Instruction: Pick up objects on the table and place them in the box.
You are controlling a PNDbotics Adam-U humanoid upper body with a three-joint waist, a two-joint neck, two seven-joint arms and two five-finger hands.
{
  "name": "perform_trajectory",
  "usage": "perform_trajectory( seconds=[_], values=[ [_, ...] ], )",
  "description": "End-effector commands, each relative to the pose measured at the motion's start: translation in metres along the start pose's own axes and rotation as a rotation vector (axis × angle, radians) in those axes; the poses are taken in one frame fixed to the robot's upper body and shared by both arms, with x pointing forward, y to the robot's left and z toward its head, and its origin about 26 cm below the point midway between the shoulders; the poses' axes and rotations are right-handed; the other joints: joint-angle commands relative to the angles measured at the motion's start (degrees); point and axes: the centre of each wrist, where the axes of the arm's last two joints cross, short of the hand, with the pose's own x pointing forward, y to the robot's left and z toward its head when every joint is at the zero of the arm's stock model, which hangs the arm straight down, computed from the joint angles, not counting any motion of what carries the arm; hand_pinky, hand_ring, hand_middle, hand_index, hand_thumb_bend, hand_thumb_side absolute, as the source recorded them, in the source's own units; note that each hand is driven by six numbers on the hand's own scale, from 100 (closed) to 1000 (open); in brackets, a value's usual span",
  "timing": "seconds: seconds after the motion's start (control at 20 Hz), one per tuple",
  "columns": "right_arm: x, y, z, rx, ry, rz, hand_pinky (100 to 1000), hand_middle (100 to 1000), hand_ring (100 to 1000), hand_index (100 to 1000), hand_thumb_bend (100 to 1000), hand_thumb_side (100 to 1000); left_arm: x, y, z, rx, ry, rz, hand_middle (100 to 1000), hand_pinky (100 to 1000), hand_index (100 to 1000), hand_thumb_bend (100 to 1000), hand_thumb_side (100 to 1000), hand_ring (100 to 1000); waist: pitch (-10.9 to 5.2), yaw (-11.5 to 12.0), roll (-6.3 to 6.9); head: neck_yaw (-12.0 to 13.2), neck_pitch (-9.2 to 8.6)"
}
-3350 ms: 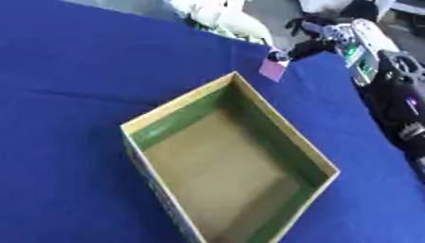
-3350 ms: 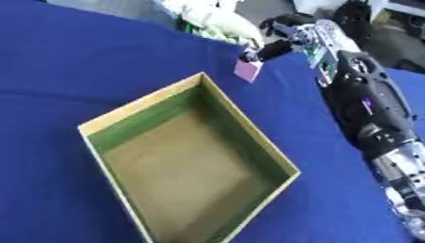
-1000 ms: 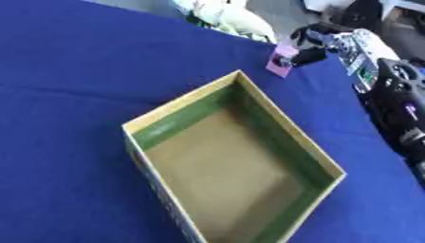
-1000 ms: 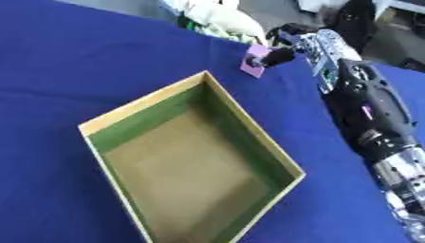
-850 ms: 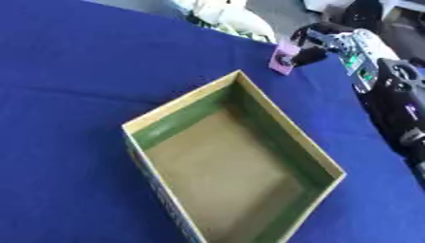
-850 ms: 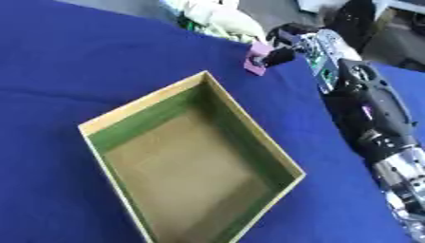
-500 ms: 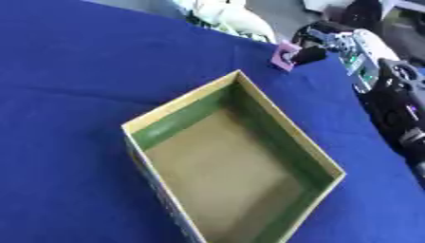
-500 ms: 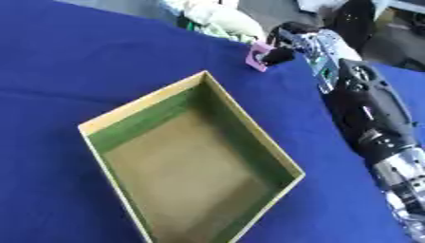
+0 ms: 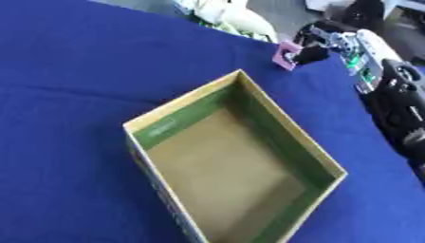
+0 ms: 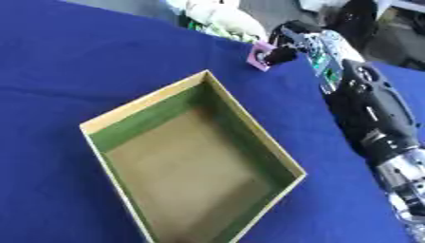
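1 small pink object (image 9: 287,54) is pinched in our right hand (image 10: 292,43), fingers curled onto it, held above the blue surface (image 9: 75,76) just beyond the far corner of the open box (image 10: 124,116). We see the box holding nothing, with green inner walls. White and green items (image 9: 232,16) lie at the far edge.

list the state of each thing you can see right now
box: open at the top, nothing inside, resting on the blue cloth
small pink object: pinched in the right hand, beyond the box's far corner
right hand: fingers curled round the pink object
white and green things: lying at the table's far edge
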Motion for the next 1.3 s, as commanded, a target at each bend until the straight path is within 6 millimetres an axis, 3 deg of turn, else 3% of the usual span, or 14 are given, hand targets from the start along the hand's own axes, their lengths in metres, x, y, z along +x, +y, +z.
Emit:
perform_trajectory(
  seconds=[0.05, 0.5, 0.85, 1.05, 1.3],
  values=[
    [-0.007, -0.024, 0.008, -0.057, 0.007, -0.012, 867, 536, 825, 697, 100, 569, 0.007, 0.004, -0.004, -0.013, -0.031, -0.019, 1000, 955, 674, 100, 972, 859, -1.87, -0.21, 0.76, 0.36, 0.51],
    [-0.005, -0.038, 0.017, -0.104, -0.026, -0.042, 789, 514, 794, 679, 100, 578, 0.006, 0.004, -0.003, -0.019, -0.023, -0.016, 1000, 953, 675, 100, 964, 858, -3.18, -1.19, 1.35, 0.99, 2.27],
    [0.014, -0.060, 0.035, -0.206, -0.104, 0.007, 700, 512, 762, 658, 100, 559, 0.005, 0.006, 0.000, -0.020, -0.009, -0.019, 1000, 952, 675, 100, 955, 858, -4.08, -2.80, 2.45, 1.07, 3.36],
    [0.051, -0.073, 0.059, -0.308, -0.230, 0.153, 780, 507, 760, 658, 100, 572, 0.003, 0.007, 0.003, -0.017, 0.000, -0.024, 1000, 951, 676, 100, 951, 858, -4.48, -3.82, 3.33, 0.83, 3.94],
    [0.117, -0.066, 0.099, -0.414, -0.437, 0.336, 865, 507, 763, 665, 100, 598, 0.000, 0.011, 0.009, 0.014, 0.028, -0.039, 1000, 950, 677, 100, 939, 858, -5.26, -5.37, 4.85, 0.98, 5.04]
  ],
)
